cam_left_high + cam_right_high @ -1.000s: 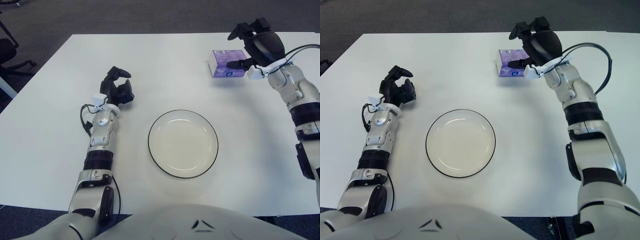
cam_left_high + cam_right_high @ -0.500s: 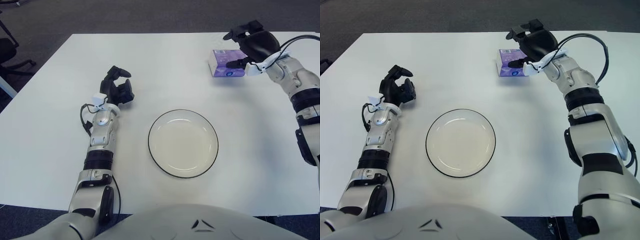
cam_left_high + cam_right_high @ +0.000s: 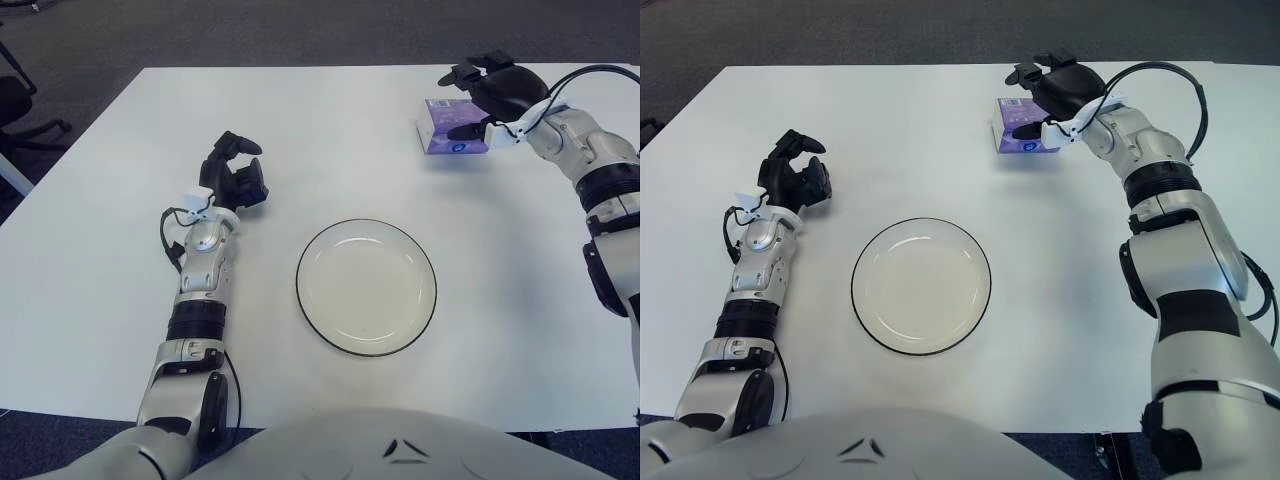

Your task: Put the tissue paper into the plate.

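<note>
Fingers (image 3: 1025, 73) of the right hand (image 3: 1058, 90) are arching spread over the tissue paper (image 3: 447, 128), one tip reaching past its far edge and another sitting by its near right corner; they are not closing on it yet, and I cannot tell whether any tip is touching. The purple and white pack is lying flat on the tabletop (image 3: 330, 130), at the far right, well apart from the plate (image 3: 921, 286), which is sitting bare near the robot. To do this grasp well, the hand should be settling lower so the fingers are bracketing the pack's two long sides evenly, squeezing gently because a soft pack is likely to buckle or slide. The left hand (image 3: 235, 172) is showing left of the plate, fingers curled and holding nothing. Printing on the pack is too small to read.
</note>
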